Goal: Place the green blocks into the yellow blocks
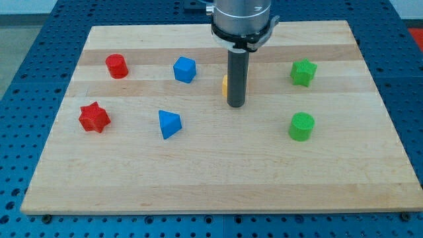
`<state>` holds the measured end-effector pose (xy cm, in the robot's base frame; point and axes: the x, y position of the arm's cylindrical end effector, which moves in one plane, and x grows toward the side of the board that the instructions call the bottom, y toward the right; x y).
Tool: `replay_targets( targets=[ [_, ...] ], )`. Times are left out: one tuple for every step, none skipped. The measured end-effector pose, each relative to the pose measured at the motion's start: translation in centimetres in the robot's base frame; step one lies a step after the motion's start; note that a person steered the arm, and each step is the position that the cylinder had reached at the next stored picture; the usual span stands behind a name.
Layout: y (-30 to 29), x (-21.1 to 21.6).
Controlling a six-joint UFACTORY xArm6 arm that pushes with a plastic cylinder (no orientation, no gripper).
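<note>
A green star block (303,72) lies at the view's upper right and a green cylinder (301,126) below it at the right. A yellow block (225,86) shows only as a sliver at the rod's left edge near the board's upper middle; its shape cannot be made out and the rest is hidden behind the rod. My tip (236,104) rests on the board right in front of that yellow block, about a hundred pixels left of both green blocks.
A red cylinder (117,66) and a red star (94,117) lie at the left. A blue cube-like block (185,69) and a blue wedge (169,123) lie left of centre. The wooden board (218,185) sits on a blue perforated table.
</note>
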<state>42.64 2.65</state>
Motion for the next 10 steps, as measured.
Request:
replay_targets(
  targets=[
    [1.3, 1.3],
    [7.4, 1.4],
    [14.9, 0.1],
    [20.2, -3.6],
    [19.2, -5.5],
    [16.2, -5.5],
    [14.4, -5.6],
    [19.1, -5.8],
    [19.2, -7.8],
    [12.2, -7.9]
  ],
)
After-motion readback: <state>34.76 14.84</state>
